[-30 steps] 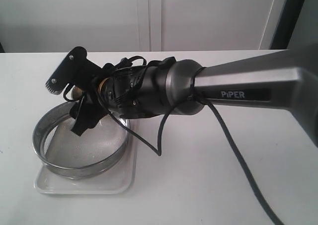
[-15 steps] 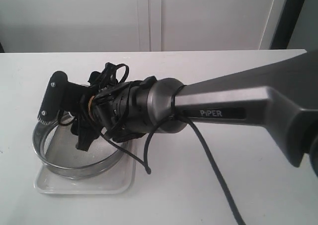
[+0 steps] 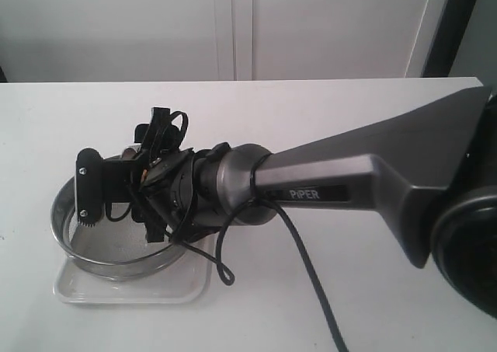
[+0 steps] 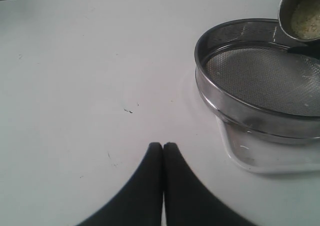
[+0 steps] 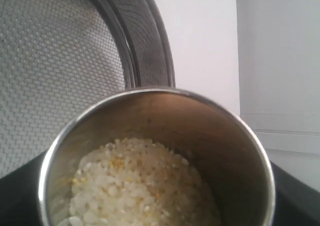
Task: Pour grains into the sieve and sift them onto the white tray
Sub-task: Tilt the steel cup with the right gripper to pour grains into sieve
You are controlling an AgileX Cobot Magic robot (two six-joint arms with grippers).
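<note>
We clasp the cup [image 5: 160, 161] of grains [image 5: 140, 186] in our right gripper [image 3: 116, 200], jaws spread wide around it, the sieve [image 4: 260, 81] on the white tray [image 4: 260, 161] lying just below and ahead; our left gripper [image 4: 162, 147] sits apart, jaws pressed together.

sieve [image 4: 235, 111]: shiny steel ring, smudgy in spots; bottom fine wire net, grey, rough.
cup [image 5: 165, 121]: shiny metal, soft brushed look inside.
grains [image 5: 140, 186]: pale, bumpy, dull, few yellow bits.
white tray [image 4: 252, 161]: smooth, glossy, looks plastic.
table [image 4: 75, 61]: white, smooth, matt, tiny dark scuffs.
right arm [image 3: 349, 173]: grey, smooth, soft shine.
</note>
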